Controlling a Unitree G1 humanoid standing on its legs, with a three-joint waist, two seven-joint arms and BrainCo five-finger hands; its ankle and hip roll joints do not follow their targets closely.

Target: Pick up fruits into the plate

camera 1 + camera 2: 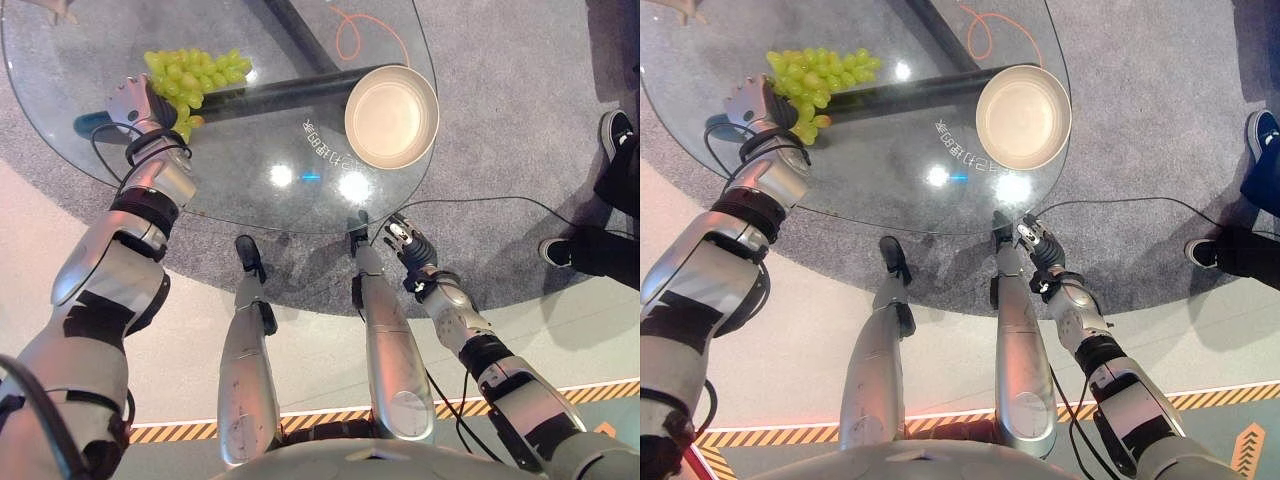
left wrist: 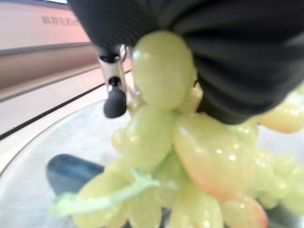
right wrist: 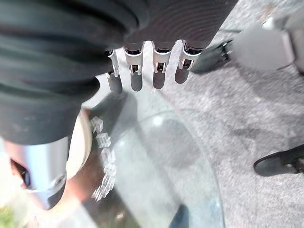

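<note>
Our left hand (image 1: 135,100) closed around green grape bunch (image 1: 190,72) at glass surface's (image 1: 250,150) left side. Plate (image 1: 392,115) well apart, to right. Our right hand (image 1: 405,243) relaxed, empty. Risk, we judge: loose grapes dropping off during carry.

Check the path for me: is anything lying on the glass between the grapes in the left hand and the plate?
Nothing visible on the glass table blocks it. The left hand is on the grapes at the table's left side, and the plate sits empty to the right. The dark bar between them is under the glass. The right hand hangs by the near edge.
</note>
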